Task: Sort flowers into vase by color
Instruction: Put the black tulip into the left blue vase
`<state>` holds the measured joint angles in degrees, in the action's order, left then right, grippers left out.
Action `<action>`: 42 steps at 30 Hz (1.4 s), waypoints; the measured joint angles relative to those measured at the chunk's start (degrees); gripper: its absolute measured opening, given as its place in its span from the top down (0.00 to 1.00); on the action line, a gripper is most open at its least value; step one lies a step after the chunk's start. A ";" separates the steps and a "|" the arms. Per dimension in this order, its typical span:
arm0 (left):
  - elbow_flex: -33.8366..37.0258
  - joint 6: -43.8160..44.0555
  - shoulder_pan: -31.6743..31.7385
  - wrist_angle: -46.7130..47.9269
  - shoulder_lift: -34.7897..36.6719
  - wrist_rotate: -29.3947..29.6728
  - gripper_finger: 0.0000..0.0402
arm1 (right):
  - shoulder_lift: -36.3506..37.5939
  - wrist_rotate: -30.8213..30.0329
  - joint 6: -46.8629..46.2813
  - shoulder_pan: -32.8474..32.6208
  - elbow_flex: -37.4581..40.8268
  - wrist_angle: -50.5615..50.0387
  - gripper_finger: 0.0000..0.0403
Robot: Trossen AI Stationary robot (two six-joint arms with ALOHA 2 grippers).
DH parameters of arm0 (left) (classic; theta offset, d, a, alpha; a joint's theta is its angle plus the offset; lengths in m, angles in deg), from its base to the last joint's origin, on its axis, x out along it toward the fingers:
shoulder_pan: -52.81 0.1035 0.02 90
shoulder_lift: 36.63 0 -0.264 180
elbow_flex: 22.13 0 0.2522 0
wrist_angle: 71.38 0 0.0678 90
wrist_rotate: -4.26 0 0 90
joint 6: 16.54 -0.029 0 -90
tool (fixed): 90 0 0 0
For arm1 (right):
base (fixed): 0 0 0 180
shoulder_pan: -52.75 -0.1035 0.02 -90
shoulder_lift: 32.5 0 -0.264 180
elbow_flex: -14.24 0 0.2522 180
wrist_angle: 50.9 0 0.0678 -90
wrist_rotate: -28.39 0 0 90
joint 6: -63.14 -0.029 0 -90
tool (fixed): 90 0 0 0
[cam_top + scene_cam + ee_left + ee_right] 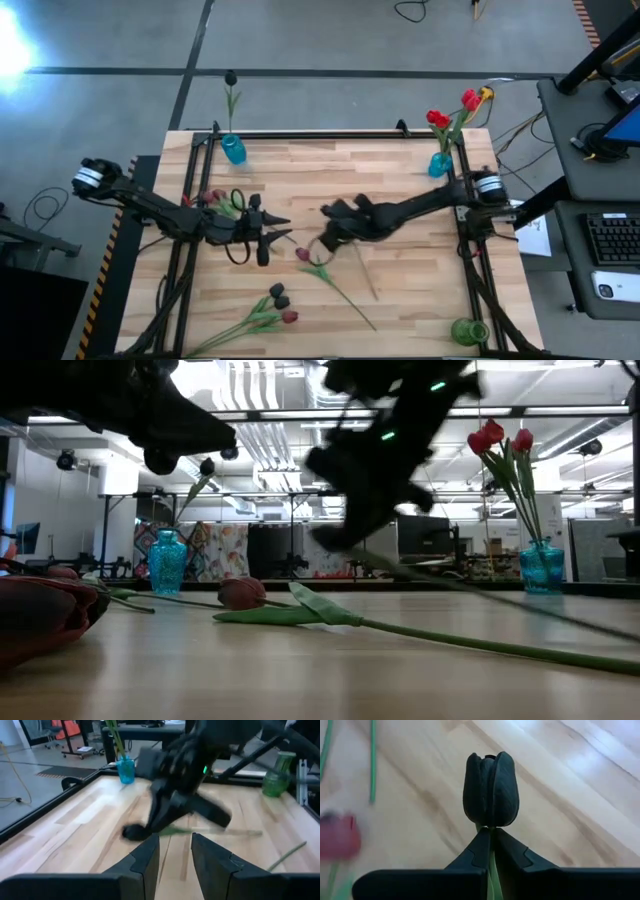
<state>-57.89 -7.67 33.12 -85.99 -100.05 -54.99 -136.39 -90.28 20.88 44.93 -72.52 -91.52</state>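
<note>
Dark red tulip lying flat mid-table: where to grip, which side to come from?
Grip the dark red tulip on its bare stem past the leaf, from straight above, closing across it: it lies flat and thin. Right tool beside it holds a black tulip; left tool is mostly closed.

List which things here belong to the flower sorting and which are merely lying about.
Job:
- black tulip, held in right gripper
- loose tulips
- maroon tulip
- blue vase, black flower
- blue vase, red flowers
- green vase

Lying about:
- keyboard
- floor cables
</note>
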 joint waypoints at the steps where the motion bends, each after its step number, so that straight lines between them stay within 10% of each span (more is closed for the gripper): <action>1: 0.00 0.70 0.00 0.42 0.64 0.02 0.75 | -2.08 0.02 1.09 0.75 -2.00 0.24 0.97; 19: 0.01 13.55 0.15 10.71 2.03 11.25 0.71 | -15.48 0.96 3.92 5.69 -12.96 -0.05 0.82; 29: -1.43 28.72 0.34 8.57 -4.90 18.27 0.57 | 1.10 -14.37 -0.97 -3.78 -7.46 -18.59 0.50; 42: -16.39 60.39 0.00 3.36 -27.26 29.46 0.59 | 21.33 -19.41 -7.93 -19.37 13.05 -18.10 0.47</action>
<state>-74.28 52.72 33.12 -82.63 -127.30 -25.53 -115.06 -109.69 12.96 25.56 -59.46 -109.62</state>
